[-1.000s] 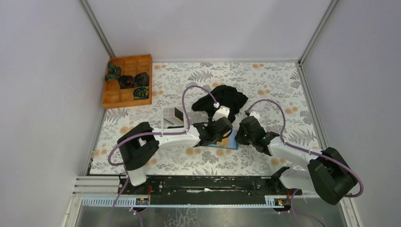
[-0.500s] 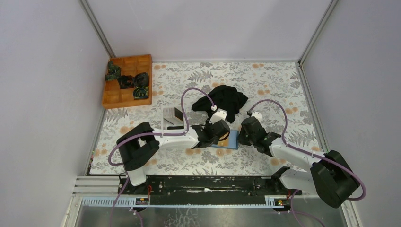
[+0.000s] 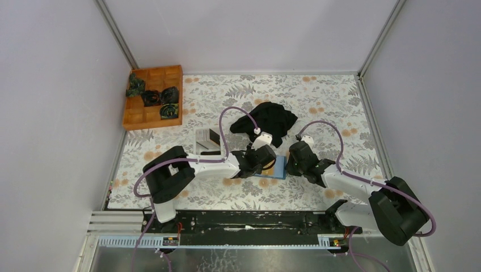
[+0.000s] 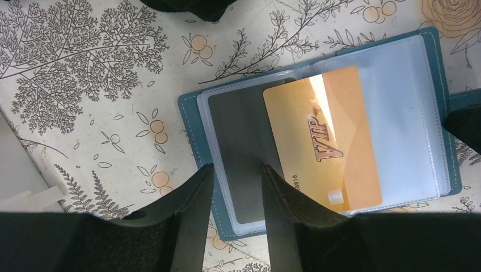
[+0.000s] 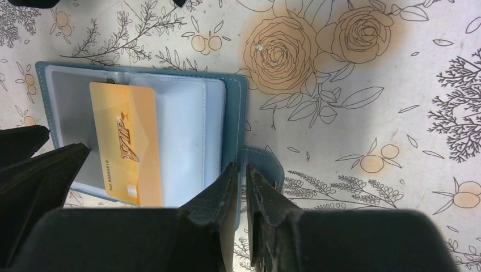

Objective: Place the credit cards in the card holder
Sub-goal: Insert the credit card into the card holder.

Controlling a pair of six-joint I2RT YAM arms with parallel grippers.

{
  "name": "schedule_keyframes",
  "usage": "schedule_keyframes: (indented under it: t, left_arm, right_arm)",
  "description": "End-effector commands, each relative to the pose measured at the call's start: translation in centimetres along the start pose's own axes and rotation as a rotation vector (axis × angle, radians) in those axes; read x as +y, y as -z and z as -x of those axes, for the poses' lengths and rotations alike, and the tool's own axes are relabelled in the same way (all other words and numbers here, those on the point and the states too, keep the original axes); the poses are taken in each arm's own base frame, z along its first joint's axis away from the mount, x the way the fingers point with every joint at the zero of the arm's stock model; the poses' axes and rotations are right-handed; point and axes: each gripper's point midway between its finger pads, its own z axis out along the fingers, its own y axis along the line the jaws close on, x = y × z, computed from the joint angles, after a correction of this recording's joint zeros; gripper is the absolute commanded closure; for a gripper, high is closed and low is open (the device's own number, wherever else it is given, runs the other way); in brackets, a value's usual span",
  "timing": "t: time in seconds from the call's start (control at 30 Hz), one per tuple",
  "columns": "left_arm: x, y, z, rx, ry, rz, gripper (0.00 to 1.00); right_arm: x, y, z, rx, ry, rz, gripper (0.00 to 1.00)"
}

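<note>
Floral tablecloth (image 4: 85, 68) carries the open card holder (image 4: 437, 73) mid-table, with a gold card (image 4: 323, 141) angled across its clear sleeve, seemingly part-seated. At its edge the left gripper (image 4: 237, 170) hovers with jaws apart, and the right gripper (image 5: 241, 175) pinches the cover. Insertion step; next, push the card home.

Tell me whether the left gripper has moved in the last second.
Yes. In the top view the left gripper has pulled back slightly toward its own base, away from the black cloth.
</note>
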Motion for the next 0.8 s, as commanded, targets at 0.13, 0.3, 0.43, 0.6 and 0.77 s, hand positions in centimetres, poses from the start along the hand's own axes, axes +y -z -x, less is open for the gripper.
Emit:
schedule_keyframes:
  t: [0.13, 0.3, 0.43, 0.6, 0.77]
  left_arm:
    - [-1.0, -0.9, -0.5, -0.006, -0.010, -0.027, 0.57]
    - [-2.0, -0.9, -0.3, -0.006, 0.000, -0.067, 0.56]
    - [-2.6, -0.9, -0.1, -0.008, 0.000, -0.082, 0.56]
    - [-3.2, -1.0, 0.0, -0.007, -0.004, -0.093, 0.56]
    - [-3.6, -0.9, 0.3, -0.013, -0.002, -0.101, 0.56]
  right_arm:
    - [-0.1, -0.6, 0.1, -0.008, 0.002, -0.006, 0.82]
    - [0.1, -0.7, 0.2, -0.005, 0.004, -0.001, 0.82]
    - [0.2, -0.8, 0.2, -0.003, 0.004, 0.002, 0.82]
    - [0.2, -0.7, 0.2, -0.002, 0.003, 0.006, 0.82]
    - [0.3, -0.8, 0.2, -0.002, 0.005, 0.009, 0.82]
